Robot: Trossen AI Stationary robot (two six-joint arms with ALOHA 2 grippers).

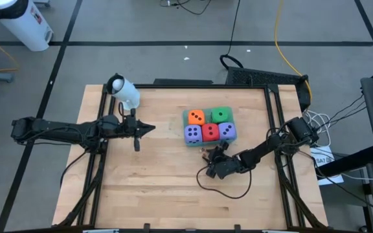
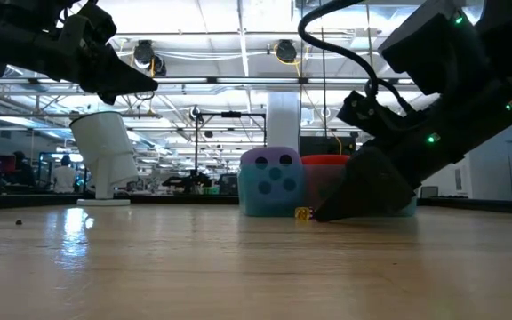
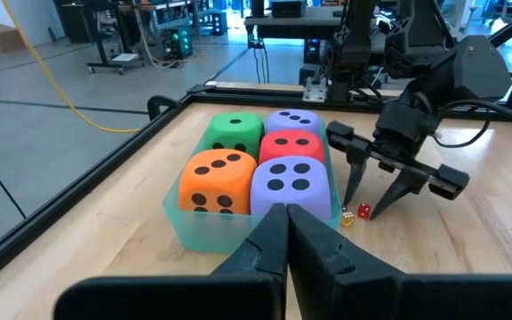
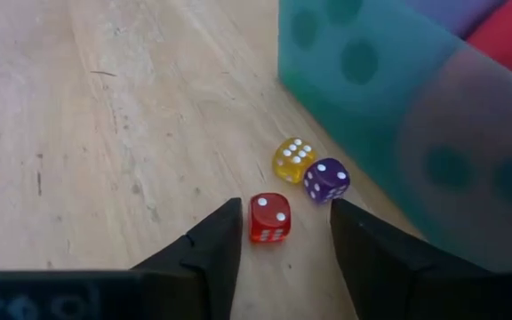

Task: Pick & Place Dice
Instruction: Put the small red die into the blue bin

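R hand down on desk, fingers apart astride small red die, not yet gripping. Risk: closing nudges yellow die & purple die, touching just beyond.

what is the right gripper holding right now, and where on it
Nothing yet. The right gripper has its fingers open on either side of a small red die on the table, not clamped on it.

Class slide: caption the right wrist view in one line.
Right gripper open astride a small red die, with yellow and purple dice beside a teal tray.
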